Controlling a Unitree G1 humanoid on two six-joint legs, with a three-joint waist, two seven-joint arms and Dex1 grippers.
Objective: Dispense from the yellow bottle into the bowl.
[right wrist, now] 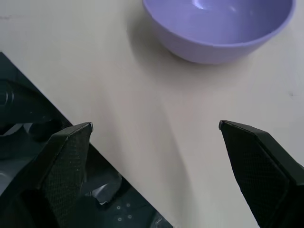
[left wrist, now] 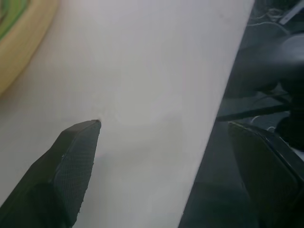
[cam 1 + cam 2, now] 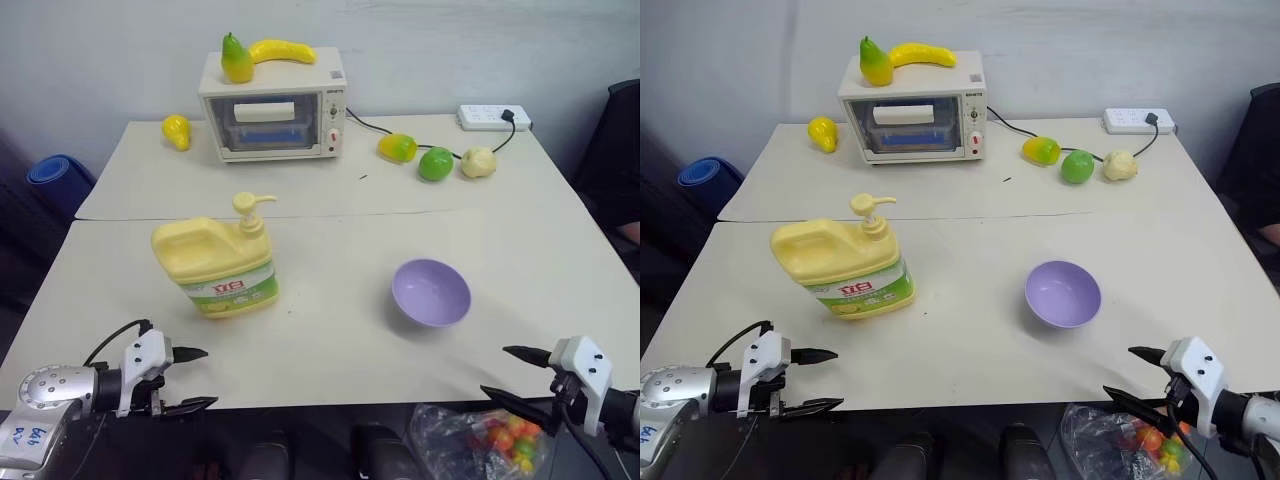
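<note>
The left pincer (image 3: 193, 379) is seen at the near left edge of the pale worktop (image 3: 330, 230), its two black fingers spread wide with nothing between them. The right pincer (image 3: 515, 373) is held likewise at the near right edge, fully spread and empty, its tips aimed inward across the worktop.

Ahead of the left pincer, and a little inward from it, the large pale-yellow plastic jug with a built-in handle, a yellow pump top and a green-and-white label (image 3: 217, 262) is found standing upright. Its broad body is laid roughly across the view, with the handle end toward the robot's left and the pump nozzle (image 3: 254, 203) pointed toward the robot's right, in the direction of the bowl. In the left wrist view a corner of the jug is caught at the frame's edge, well apart from the fingertips.

The small round lavender-purple plastic bowl (image 3: 431, 292) is set to the right of the jug, with bare worktop between them, and lies ahead of and inward from the right pincer; it is judged empty. The jug is judged nearer the left arm, the bowl nearer the right.

Since the nozzle does not overhang the bowl, it is judged that the gap must be closed before the pump is pressed. No step of the task appears begun.
</note>
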